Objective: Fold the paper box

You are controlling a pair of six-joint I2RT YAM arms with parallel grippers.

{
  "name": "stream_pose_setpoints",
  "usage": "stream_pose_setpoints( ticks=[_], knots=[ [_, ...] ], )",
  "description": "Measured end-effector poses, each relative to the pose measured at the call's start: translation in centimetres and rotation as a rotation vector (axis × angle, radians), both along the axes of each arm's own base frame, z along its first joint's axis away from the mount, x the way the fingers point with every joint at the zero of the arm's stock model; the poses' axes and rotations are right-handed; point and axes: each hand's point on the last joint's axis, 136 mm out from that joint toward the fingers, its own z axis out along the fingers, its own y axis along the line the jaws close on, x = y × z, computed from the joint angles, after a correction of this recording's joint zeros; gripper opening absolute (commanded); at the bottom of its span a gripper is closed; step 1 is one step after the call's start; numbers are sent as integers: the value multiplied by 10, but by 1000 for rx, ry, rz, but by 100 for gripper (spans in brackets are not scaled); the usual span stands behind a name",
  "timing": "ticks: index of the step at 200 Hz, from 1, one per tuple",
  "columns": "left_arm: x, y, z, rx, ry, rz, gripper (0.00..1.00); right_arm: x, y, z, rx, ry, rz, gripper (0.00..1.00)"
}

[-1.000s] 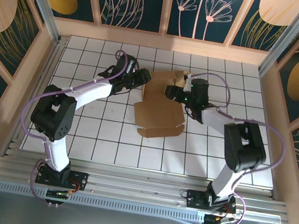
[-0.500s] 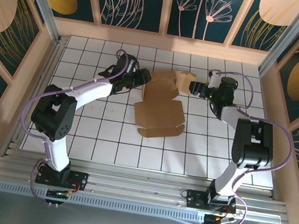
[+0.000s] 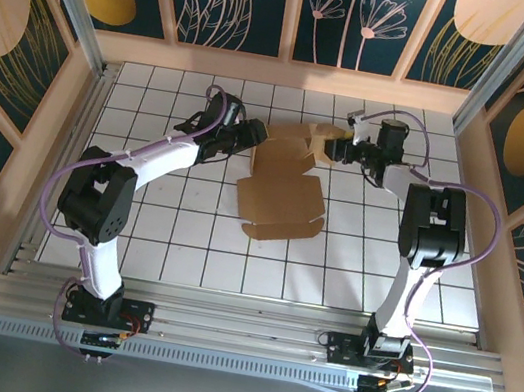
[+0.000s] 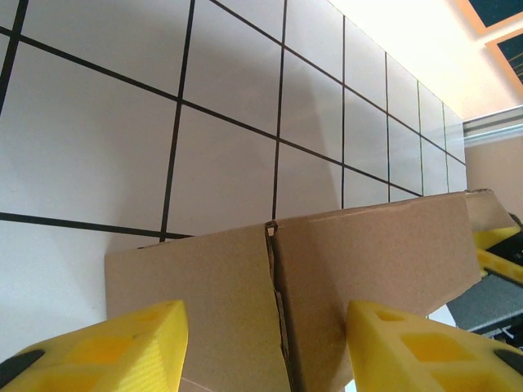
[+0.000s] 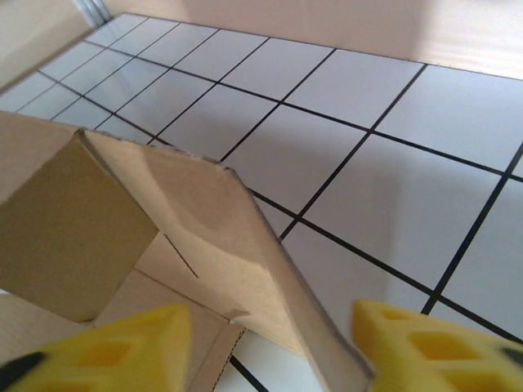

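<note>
The brown paper box [image 3: 280, 197] lies partly folded in the middle of the tiled table, its far flaps raised. My left gripper [image 3: 252, 139] is at the box's far-left corner. In the left wrist view its yellow fingers [image 4: 98, 347] stand open on either side of an upright cardboard wall [image 4: 327, 269] with a vertical seam. My right gripper [image 3: 339, 152] is at the far-right flap. In the right wrist view it [image 5: 270, 327] is open, and a slanted cardboard flap [image 5: 204, 220] runs between the fingers without being pinched.
White tiles [image 3: 155, 228] with black lines spread around the box on all sides. Wooden walls [image 3: 284, 73] close in the back and both sides. An aluminium rail [image 3: 239, 324] runs along the near edge by the arm bases.
The right arm has moved a short way out to the right, and its gripper now points back at the right flap. The left arm has barely moved.
</note>
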Motion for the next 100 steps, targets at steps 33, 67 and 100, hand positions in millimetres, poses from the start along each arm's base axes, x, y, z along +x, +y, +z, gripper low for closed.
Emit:
stream_pose_setpoints(
  ticks=[33,67,100],
  knots=[
    [0,0,0,0,0,0,54,-2,-1,-6,-3,41,-24,6],
    [0,-1,0,-3,2,1,54,-15,2,-3,-3,87,-67,3],
    [1,-3,1,-6,2,2,53,-20,10,-1,49,179,-101,2]
  ],
)
